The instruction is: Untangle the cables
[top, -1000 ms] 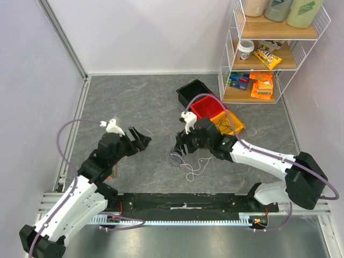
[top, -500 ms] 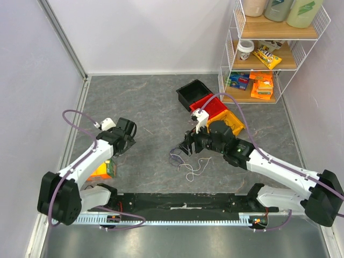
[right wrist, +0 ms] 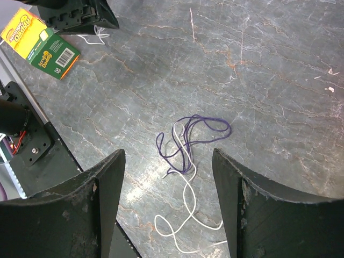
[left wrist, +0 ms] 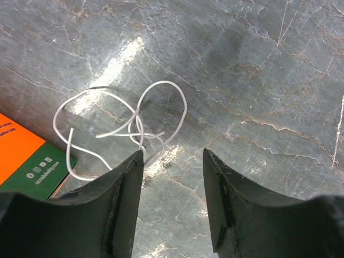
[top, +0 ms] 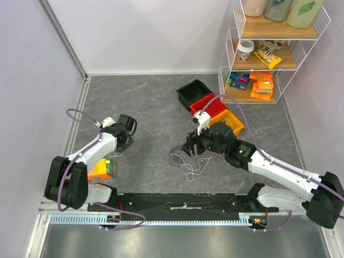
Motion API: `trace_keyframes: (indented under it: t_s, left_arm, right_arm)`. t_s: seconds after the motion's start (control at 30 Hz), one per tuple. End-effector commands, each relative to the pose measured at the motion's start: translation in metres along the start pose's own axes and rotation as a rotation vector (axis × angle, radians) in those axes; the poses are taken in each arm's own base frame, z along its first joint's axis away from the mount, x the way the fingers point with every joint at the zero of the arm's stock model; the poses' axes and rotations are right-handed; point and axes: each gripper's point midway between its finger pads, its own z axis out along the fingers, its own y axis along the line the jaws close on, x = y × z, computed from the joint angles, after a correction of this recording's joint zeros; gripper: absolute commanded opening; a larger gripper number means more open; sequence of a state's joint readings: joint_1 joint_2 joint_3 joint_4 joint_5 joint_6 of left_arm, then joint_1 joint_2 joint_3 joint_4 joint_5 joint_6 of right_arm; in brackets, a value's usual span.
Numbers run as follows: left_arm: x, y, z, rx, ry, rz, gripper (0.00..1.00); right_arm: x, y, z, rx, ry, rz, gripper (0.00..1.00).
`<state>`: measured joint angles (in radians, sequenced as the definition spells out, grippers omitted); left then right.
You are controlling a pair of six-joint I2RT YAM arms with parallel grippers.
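Accordingly, I held the left fingers half open and empty above the loose white cable on the worktop, and the right fingers wider open and empty above the purple-and-white tangle, apparently placed for separating its strands.

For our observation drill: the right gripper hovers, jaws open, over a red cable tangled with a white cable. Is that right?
No. It is a purple cable, not red, tangled with the white cable; the right wrist view shows it. The right gripper does hover over them, jaws open.
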<state>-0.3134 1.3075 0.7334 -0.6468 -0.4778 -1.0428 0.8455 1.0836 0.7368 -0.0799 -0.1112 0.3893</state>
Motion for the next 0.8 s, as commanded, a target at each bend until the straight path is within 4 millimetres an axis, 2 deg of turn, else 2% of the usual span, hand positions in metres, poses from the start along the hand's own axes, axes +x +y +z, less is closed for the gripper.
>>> trace_keyframes:
  t_s: [0.0,0.03,0.07,0.13,0.17,0.37,0.4,0.47,0.5,0.57,0.63,0.67,0.7,0.77]
  left_arm:
    - [-0.017,-0.023,0.001,0.035,-0.018,-0.032,0.53]
    - [-0.016,-0.023,0.003,0.035,-0.008,-0.024,0.52]
    - [-0.016,-0.025,0.003,0.043,-0.006,-0.020,0.45]
    - [-0.015,-0.028,0.004,0.083,-0.001,-0.008,0.24]
    - [-0.016,-0.029,0.004,0.100,-0.005,-0.011,0.17]
    - [-0.014,-0.027,0.010,0.175,0.023,-0.051,0.13]
    - [-0.014,-0.028,0.010,0.193,0.029,-0.052,0.09]
    - [-0.013,-0.038,0.006,0.266,0.044,-0.031,0.02]
    - [-0.011,-0.046,0.002,0.324,0.057,-0.017,0.02]
    - [0.003,-0.073,-0.019,0.539,0.123,0.053,0.02]
    - [0.024,-0.101,-0.056,0.814,0.235,0.085,0.02]
    - [0.030,-0.110,-0.075,0.938,0.268,0.083,0.02]
    - [0.035,-0.117,-0.096,1.054,0.308,0.064,0.02]
    - [0.038,-0.121,-0.134,1.249,0.344,0.046,0.02]
  right_arm:
    - [-0.021,0.005,-0.005,-0.006,-0.055,-0.021,0.73]
    - [-0.021,0.006,-0.005,-0.009,-0.055,-0.020,0.73]
    - [-0.020,0.005,-0.005,-0.010,-0.051,-0.018,0.73]
    - [-0.020,0.006,-0.004,-0.009,-0.052,-0.012,0.73]
    - [-0.020,0.005,-0.004,-0.008,-0.050,-0.010,0.73]
    - [-0.026,0.007,-0.007,-0.014,-0.064,-0.012,0.73]
    - [-0.026,0.008,-0.006,-0.014,-0.064,-0.012,0.73]
    - [-0.025,0.006,-0.004,-0.010,-0.061,-0.013,0.73]
    - [-0.023,0.006,-0.002,-0.012,-0.052,-0.014,0.73]
    - [-0.016,0.009,0.004,-0.041,-0.028,-0.022,0.74]
    - [-0.007,0.012,0.011,-0.069,-0.008,-0.025,0.74]
    - [0.001,0.014,0.014,-0.091,0.009,-0.023,0.73]
    - [-0.001,0.021,0.017,-0.136,-0.004,-0.020,0.73]
    - [0.001,0.036,0.019,-0.226,-0.014,-0.006,0.69]
